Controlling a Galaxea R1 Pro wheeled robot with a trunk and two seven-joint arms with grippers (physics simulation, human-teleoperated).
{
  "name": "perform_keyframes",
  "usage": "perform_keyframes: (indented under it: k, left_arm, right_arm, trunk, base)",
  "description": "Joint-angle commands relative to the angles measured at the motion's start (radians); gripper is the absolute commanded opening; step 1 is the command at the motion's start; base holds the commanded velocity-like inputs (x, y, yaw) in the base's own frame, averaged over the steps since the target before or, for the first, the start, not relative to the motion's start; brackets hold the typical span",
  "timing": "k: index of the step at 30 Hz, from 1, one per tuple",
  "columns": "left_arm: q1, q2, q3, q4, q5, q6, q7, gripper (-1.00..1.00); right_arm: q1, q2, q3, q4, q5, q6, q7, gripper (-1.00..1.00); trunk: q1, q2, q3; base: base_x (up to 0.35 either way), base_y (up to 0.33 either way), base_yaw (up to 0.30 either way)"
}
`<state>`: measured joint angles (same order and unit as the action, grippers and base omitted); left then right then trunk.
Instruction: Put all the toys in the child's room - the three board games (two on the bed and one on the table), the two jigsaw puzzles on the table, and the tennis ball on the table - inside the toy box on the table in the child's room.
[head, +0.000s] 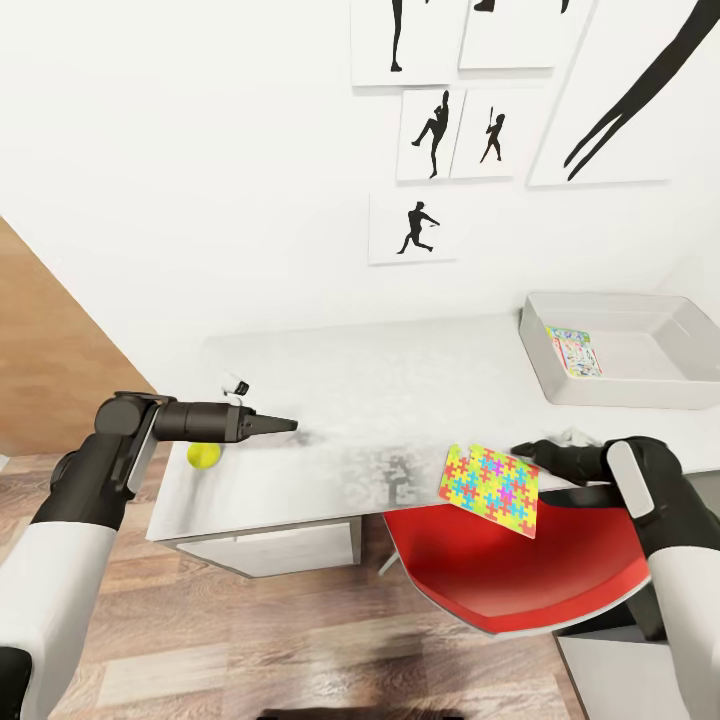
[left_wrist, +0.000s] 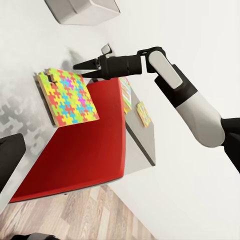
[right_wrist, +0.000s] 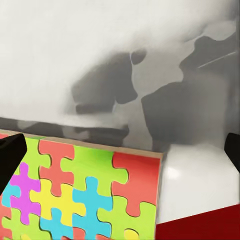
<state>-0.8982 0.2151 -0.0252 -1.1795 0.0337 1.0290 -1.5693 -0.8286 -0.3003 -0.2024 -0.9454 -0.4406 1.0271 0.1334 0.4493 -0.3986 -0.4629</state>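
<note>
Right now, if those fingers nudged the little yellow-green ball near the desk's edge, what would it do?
The small yellow-green tennis ball is round, so it would probably roll at a light push. It sits close to the left edge of the pale mottled grey desk top, so it might well drop to the wood-plank floor. It looks light and sturdy rather than fragile.

Head view high, facing down over table; wrist views closer; all share jigsaw puzzle.

Red chair at the desk edge; black silhouette posters on the white wall.
</note>
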Motion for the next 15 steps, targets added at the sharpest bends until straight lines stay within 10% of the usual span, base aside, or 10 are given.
perform_keyframes:
  k: [1,15]
  left_arm:
    - [-0.001,0.001,-0.002,0.000,0.003,0.011,-0.002,1.00]
    - [-0.001,0.001,-0.002,0.000,0.002,0.011,-0.002,1.00]
  right_arm:
    - [0.000,-0.001,-0.002,0.034,0.049,0.003,0.008,1.00]
    - [0.003,-0.004,-0.003,0.040,0.057,0.002,0.008,1.00]
  trunk:
    - [0.001,-0.001,-0.002]
    - [0.001,-0.001,-0.002]
  base:
    - [0.000,0.000,0.000]
    - [-0.007,0.000,0.000]
